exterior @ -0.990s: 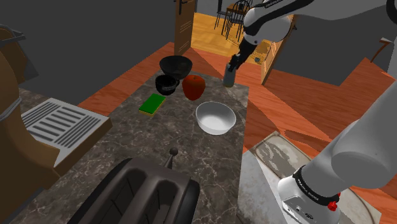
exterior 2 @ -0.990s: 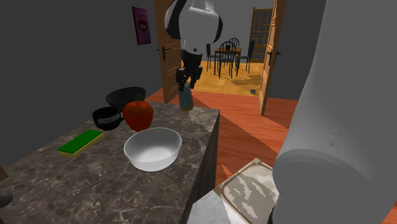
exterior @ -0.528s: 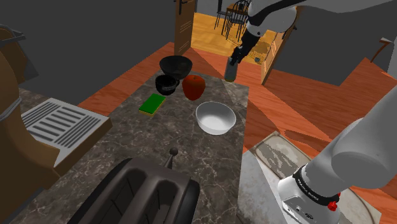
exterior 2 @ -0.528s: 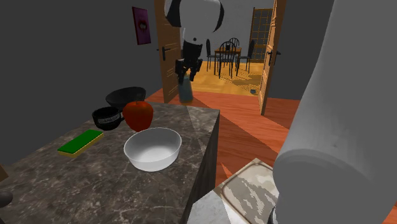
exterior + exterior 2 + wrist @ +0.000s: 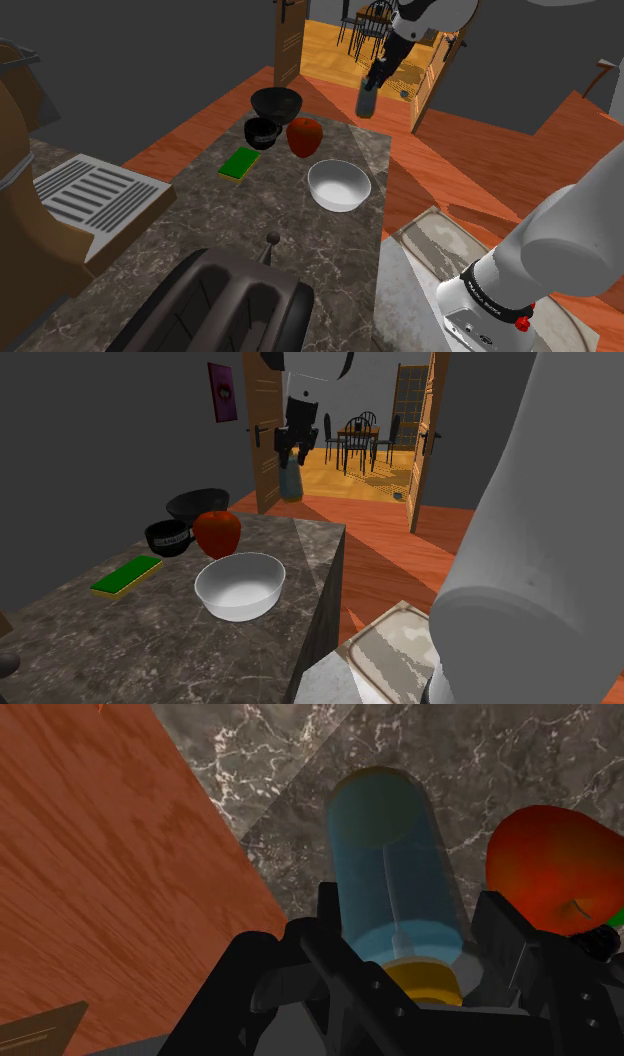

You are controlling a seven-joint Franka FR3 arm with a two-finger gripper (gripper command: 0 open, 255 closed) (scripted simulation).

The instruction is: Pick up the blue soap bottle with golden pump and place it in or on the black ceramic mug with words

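On the table (image 5: 250,230), the apple (image 5: 304,136) sits right beside the black mug (image 5: 262,131). Farther off, your fingers (image 5: 500,939) clamp the blue bottle (image 5: 395,864) near its pump, aloft over the far edge. Carry it low and you'll likely clip the apple.

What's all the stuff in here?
counter: 1, dark marbled, under everything
bottle: 1, blue with gold pump, in the air at counter's far end
black bowl: 1, black, far end
mug: 1, black with words, far end, beside black bowl
apple: 1, red, beside mug
white bowl: 1, white, mid-counter
sponge: 1, green, near mug
toaster: 1, black, near end
rack: 1, grey, shoulder view's left
chairs: several, dark, through the doorway
gripper: 1, black, shut on bottle
arm: 1, white, above counter
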